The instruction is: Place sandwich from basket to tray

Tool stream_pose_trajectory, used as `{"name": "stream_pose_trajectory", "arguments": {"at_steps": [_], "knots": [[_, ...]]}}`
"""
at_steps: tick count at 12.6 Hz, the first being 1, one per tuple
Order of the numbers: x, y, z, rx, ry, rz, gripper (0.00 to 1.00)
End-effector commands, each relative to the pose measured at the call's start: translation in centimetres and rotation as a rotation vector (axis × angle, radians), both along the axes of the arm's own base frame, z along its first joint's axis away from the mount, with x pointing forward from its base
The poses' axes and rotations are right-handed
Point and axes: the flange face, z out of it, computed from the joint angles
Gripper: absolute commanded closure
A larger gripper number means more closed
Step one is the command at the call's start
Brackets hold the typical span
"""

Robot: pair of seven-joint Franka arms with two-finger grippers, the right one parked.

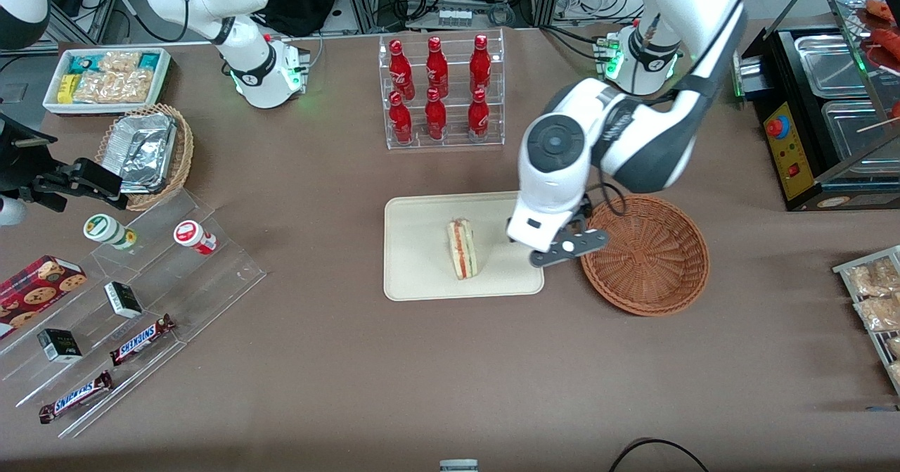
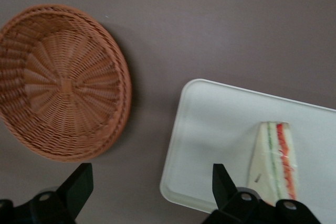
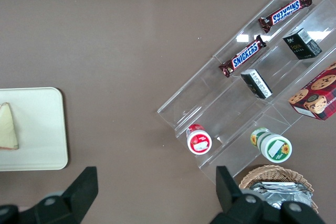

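Front view shows the wrapped sandwich lying near the middle of the cream tray, apart from the hand. That hand hangs above the tray's edge nearest the reddish-brown wicker basket, which sits on the brown worktop just beside the tray. Its black fingers are spread wide, holding nothing.

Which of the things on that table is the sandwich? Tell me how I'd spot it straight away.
Find the clear rack of red bottles; nearer the front camera lies a cream tray. The sandwich is the only thing on it: a pale wedge with red and green filling stripes. The empty brown basket sits beside the tray, and the open pincer hovers between them.
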Motion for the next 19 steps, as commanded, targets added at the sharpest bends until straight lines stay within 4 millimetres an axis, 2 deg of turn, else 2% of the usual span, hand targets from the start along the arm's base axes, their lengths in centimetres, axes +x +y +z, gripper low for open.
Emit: {"name": "stream_pose_trajectory", "arguments": {"at_steps": [1,5,9,14,19], "knots": [[-0.4,3.9,1.5,0.009,0.027,-0.026,0.00],[-0.2,8.7,2.3,-0.006,0.072,-0.060,0.00],[-0.3,14.3,5.3,-0.020,0.138,-0.101,0.00],[-2.2,17.8,9.1,-0.028,0.191,-0.190,0.00],[-4.5,23.5,11.7,-0.086,0.232,-0.249,0.00]]}}
